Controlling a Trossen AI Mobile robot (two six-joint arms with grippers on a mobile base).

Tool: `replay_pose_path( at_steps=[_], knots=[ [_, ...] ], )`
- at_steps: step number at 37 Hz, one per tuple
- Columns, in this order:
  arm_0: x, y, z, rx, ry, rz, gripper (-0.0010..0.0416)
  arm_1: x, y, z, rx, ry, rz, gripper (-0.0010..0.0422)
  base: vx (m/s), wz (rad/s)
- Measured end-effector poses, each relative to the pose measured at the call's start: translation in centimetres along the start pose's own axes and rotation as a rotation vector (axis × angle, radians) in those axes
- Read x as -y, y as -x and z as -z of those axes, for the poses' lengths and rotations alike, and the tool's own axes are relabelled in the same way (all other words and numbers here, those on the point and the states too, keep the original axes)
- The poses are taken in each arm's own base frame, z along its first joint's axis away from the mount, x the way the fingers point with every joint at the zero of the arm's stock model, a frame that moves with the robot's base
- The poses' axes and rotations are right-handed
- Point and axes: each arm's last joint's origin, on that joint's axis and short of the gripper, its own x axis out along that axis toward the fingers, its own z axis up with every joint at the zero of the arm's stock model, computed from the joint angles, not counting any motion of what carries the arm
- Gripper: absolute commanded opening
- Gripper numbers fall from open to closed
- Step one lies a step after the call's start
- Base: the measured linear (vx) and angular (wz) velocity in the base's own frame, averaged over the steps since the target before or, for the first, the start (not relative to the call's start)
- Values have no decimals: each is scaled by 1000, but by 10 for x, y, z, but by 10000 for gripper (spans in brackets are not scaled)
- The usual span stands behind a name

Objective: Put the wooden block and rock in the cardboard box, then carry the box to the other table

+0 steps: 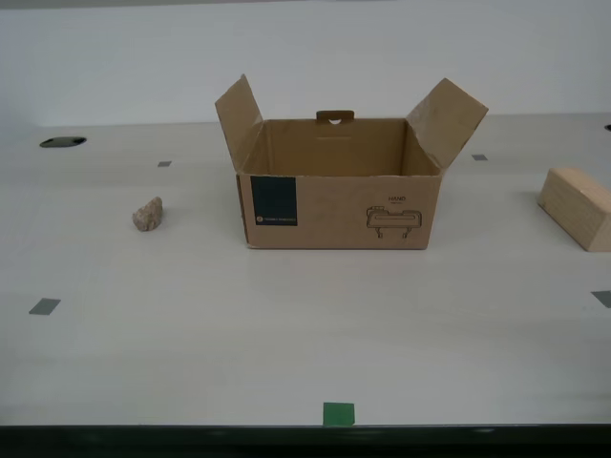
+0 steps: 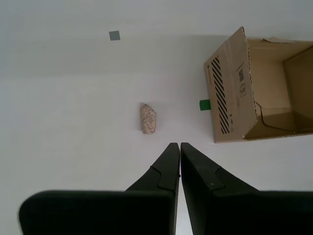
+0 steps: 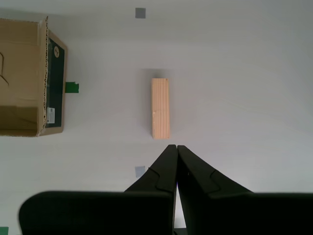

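Observation:
The cardboard box [image 1: 339,196] stands open in the middle of the smooth off-white table, its flaps up. The rock [image 1: 147,215] lies toward the exterior view's left of the box. The wooden block [image 1: 577,206] rests at the exterior view's right edge. No arm shows in the exterior view. My first gripper [image 3: 176,147] is shut and empty, hovering above the table just short of the wooden block [image 3: 161,108]. My second gripper [image 2: 179,145] is shut and empty above the table, a short way from the rock [image 2: 148,118], with the box [image 2: 254,88] off to one side. The other table is out of view.
Small grey tape squares [image 1: 44,306] dot the table top, and a green tape square [image 1: 338,413] sits at its near edge. A dark oval hole [image 1: 62,142] lies at the far side on the exterior view's left. A white wall stands behind.

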Motion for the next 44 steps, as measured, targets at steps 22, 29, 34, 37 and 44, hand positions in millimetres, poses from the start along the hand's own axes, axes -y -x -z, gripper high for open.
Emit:
replay_pose_path(
  at_steps=[22, 29, 34, 37, 44],
  knots=[
    [0, 1, -1, 11, -1, 0, 0, 1, 8, -11, 91, -19, -4, 0, 0, 0],
    [0, 1, -1, 11, 0, 0, 0, 1, 9, -11, 92, -18, -4, 0, 0, 0],
    [0, 1, -1, 11, 0, 0, 0, 1, 9, -11, 92, -15, -3, 0, 0, 0],
    [0, 1, -1, 13, 0, 0, 0, 1, 9, -11, 92, -7, -3, 0, 0, 0],
    [0, 1, -1, 16, -27, 0, 0, 1, 9, -11, 92, -6, -3, 0, 0, 0]
  ],
)
